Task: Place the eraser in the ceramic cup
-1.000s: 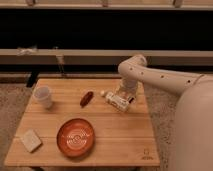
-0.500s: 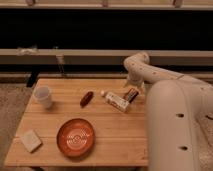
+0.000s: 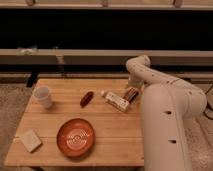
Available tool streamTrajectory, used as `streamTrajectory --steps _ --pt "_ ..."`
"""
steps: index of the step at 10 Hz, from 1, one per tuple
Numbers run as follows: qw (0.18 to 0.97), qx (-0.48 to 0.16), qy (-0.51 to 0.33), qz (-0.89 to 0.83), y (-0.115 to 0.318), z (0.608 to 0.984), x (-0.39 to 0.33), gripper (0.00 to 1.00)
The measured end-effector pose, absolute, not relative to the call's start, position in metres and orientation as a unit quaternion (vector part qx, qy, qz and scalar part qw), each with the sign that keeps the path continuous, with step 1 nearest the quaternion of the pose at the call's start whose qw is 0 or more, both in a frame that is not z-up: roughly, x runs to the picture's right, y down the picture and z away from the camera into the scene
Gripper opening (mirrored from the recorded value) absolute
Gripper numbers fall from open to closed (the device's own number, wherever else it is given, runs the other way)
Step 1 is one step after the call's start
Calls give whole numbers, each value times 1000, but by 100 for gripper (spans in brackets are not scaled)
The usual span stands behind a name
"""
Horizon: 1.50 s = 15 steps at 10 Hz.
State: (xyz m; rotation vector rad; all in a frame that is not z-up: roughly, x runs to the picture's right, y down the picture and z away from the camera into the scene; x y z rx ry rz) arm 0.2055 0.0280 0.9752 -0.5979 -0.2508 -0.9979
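Observation:
The small white ceramic cup (image 3: 43, 96) stands upright at the left of the wooden table (image 3: 110, 135). The eraser (image 3: 31, 140), a pale flat block, lies at the table's front left corner, well apart from the cup. My gripper (image 3: 131, 94) hangs over the table's far right side, next to a white package (image 3: 116, 101), far from both the eraser and the cup. My white arm (image 3: 165, 120) fills the right of the view and hides the table's right edge.
A wide orange-red bowl (image 3: 75, 137) sits at the front middle of the table. A small red-brown object (image 3: 87, 98) lies near the table's centre. A low ledge and a dark wall run behind the table.
My arm has swung nearer to the camera and now covers more of the table's right side. The gripper has stayed by the white package. Nothing on the table has moved.

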Motion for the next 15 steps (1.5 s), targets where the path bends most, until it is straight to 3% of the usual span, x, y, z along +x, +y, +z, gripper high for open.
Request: streamTrajectory --steps 3,11,15 --pt "829 -286 -135 -461 40 982 199 78" --pt "821 -289 -152 -468 41 984 196 3" --pt "814 -279 -149 -487 36 973 191 0"
